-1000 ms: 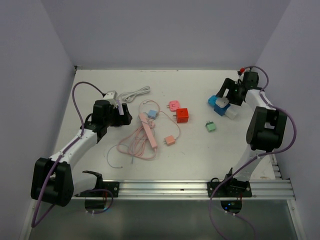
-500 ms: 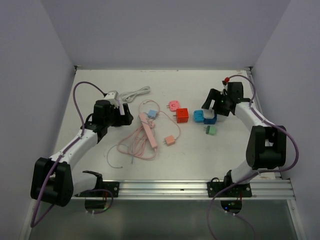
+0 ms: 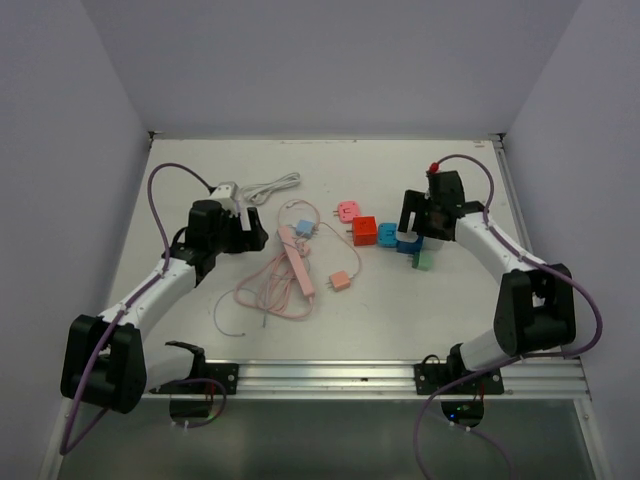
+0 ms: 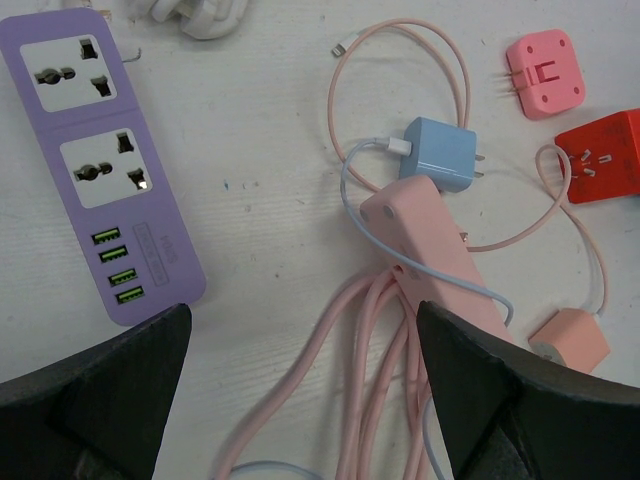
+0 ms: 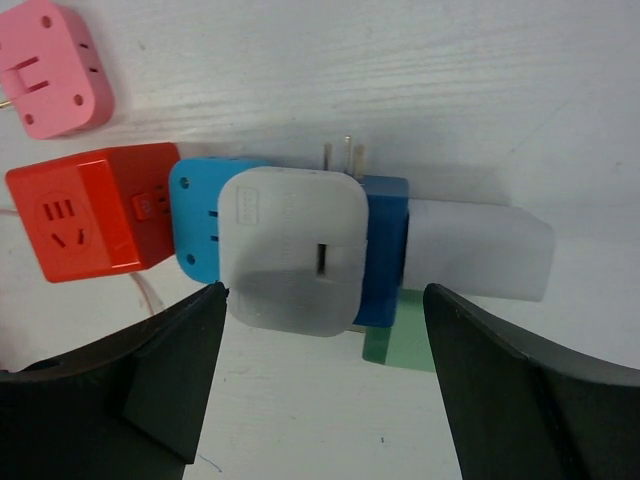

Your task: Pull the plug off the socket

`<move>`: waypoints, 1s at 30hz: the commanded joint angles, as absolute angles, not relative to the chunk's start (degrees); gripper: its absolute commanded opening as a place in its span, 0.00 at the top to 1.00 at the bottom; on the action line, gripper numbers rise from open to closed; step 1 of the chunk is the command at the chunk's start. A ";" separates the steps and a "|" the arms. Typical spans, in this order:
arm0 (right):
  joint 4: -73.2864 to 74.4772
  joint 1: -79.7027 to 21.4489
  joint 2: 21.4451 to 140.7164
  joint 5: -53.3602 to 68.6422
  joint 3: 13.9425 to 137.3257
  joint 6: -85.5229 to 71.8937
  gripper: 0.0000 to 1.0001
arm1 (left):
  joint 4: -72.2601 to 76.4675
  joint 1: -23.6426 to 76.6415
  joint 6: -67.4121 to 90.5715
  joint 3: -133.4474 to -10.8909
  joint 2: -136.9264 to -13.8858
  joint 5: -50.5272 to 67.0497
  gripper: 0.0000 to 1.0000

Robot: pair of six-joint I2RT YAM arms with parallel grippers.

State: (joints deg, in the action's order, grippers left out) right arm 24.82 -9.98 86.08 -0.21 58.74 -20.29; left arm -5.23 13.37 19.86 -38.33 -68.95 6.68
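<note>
A white plug (image 5: pixel 290 250) sits on a light blue socket block (image 5: pixel 195 225) joined to a darker blue block (image 5: pixel 385 250). This cluster (image 3: pixel 400 238) lies next to the red cube socket (image 3: pixel 364 231). My right gripper (image 5: pixel 322 295) is open above it, with the jaws wide on either side of the white plug; it also shows in the top view (image 3: pixel 415 228). My left gripper (image 4: pixel 302 315) is open and empty above the pink cable coils, with the pink power strip (image 4: pixel 430 240) to its right and the purple power strip (image 4: pixel 100 160) to its left.
A light blue charger (image 4: pixel 440 155) lies at the pink strip's end. A pink adapter (image 4: pixel 543 72), the red cube (image 4: pixel 605 155) and a salmon charger (image 4: pixel 570 340) lie to the right. A green block (image 5: pixel 400 345) and a translucent white block (image 5: pixel 480 250) touch the blue cluster. A white cable (image 3: pixel 270 186) lies at the back left.
My right arm swung left from the back right corner. The blue and white cluster moved left with it and now rests beside the red cube. The left arm has not moved.
</note>
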 commanded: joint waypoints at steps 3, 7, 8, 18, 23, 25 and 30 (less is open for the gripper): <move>28.13 -10.37 84.64 -8.61 61.52 -19.25 0.16 | -2.64 14.24 18.37 -38.32 -68.38 7.03 0.02; 29.00 -10.11 86.47 -8.70 64.15 -18.98 0.16 | -2.55 14.59 18.19 -38.15 -68.38 7.03 0.02; 29.44 -9.85 87.01 -9.05 64.86 -20.03 0.16 | -2.46 14.59 18.28 -38.14 -68.38 7.03 0.02; 30.76 -0.19 89.73 -11.43 68.82 -27.24 0.22 | -2.29 14.94 18.11 -38.14 -68.29 7.12 0.02; 32.69 2.11 94.21 -10.29 70.14 -26.81 0.27 | -2.29 14.94 18.11 -38.32 -68.55 7.47 0.02; 32.96 2.02 96.06 -7.74 69.61 -26.63 0.29 | -2.20 14.94 18.11 -38.32 -68.64 7.47 0.02; 32.96 1.93 96.24 -4.75 66.54 -26.28 0.38 | -2.20 14.94 18.28 -38.32 -68.91 7.73 0.02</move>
